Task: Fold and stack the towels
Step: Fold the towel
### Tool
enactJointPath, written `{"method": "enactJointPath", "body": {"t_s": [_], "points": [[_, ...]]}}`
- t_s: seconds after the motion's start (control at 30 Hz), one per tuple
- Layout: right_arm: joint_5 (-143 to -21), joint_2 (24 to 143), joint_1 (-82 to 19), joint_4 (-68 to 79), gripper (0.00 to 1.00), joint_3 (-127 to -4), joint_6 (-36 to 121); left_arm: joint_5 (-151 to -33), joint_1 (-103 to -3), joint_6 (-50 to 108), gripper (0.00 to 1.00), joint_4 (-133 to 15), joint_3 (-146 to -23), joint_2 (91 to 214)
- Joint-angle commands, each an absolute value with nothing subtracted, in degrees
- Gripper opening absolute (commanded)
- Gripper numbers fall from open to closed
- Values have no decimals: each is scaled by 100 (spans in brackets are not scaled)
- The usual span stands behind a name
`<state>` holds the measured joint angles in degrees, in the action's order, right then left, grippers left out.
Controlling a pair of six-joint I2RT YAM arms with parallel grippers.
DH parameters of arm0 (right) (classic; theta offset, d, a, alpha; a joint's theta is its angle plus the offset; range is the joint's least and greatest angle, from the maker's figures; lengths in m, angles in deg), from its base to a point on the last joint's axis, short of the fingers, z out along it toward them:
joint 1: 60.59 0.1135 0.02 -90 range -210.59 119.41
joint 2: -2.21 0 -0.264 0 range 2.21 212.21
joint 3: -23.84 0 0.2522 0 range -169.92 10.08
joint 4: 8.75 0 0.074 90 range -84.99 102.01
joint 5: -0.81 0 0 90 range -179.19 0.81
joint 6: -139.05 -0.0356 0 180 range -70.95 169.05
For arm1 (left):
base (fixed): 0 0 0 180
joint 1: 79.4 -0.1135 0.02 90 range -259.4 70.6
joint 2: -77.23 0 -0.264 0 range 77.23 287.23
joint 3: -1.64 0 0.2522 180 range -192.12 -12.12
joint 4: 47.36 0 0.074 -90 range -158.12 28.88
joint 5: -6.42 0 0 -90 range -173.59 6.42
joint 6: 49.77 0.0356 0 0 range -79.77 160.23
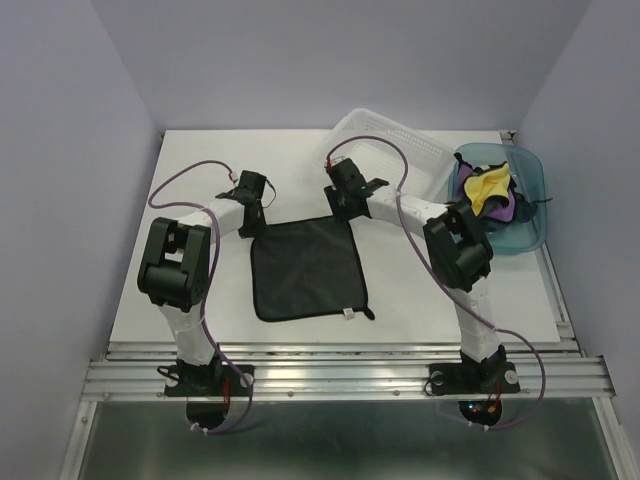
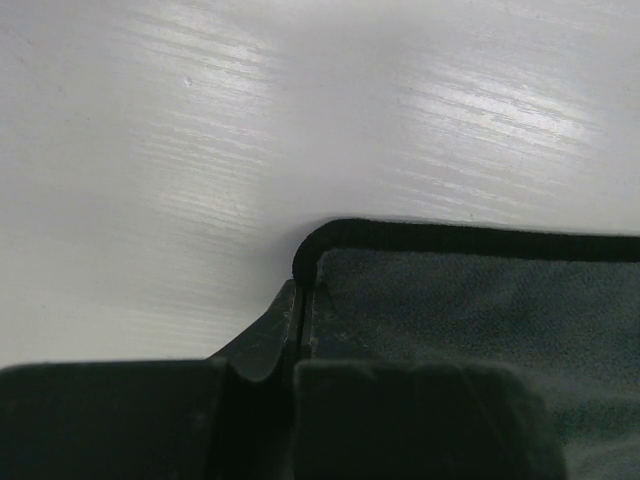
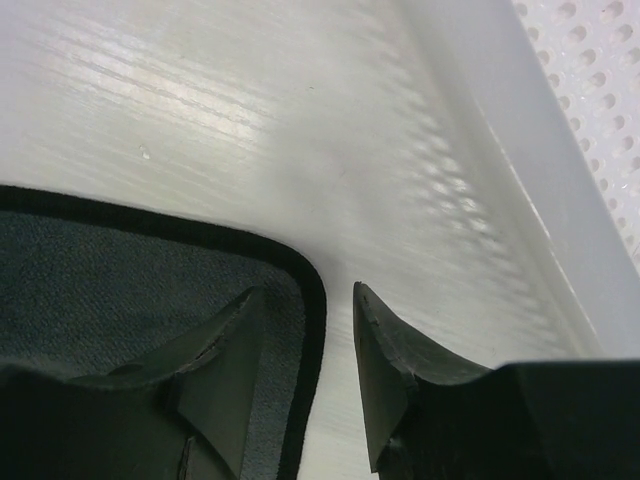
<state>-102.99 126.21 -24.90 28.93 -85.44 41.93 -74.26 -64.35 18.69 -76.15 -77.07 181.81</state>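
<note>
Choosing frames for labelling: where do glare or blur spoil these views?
Top external: even light, sharp, though the dark towel shows little texture. Left wrist: streaky glare on the table; the near fingers blur. Right wrist: same streaks, and the basket is soft.

In the top view the left end effector (image 1: 252, 228) and right end effector (image 1: 349, 210) cover the dark towel's (image 1: 306, 268) far corners, their jaws too small to read. The right arm (image 1: 458, 250) hides the bin's (image 1: 532, 236) near-left rim. Both wrist views crop the dark towel.
</note>
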Motion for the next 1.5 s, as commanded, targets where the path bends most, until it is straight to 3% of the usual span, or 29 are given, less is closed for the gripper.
{"method": "enactJointPath", "body": {"t_s": [0.0, 0.47, 0.8, 1.27, 1.47], "points": [[-10194, 12587, -2490, 2628, 46, -8546, 4158, -7277, -6420, 1852, 0, -7729, -7778, 18288], [-9974, 12666, -2517, 2601, 44, -8273, 4026, -7277, -6420, 1852, 0, -7703, -7769, 18244], [-9798, 12772, -2587, 2444, 36, -8010, 3964, -7295, -6420, 1870, 0, -7659, -7751, 18200], [-10246, 12508, -2587, 1610, 11, -8343, 4298, -7207, -6446, 2028, 0, -7685, -8313, 17963], [-10230, 12087, -2587, 1143, 10, -7960, 4474, -7233, -6473, 2011, 0, -7598, -8332, 17779]]}}
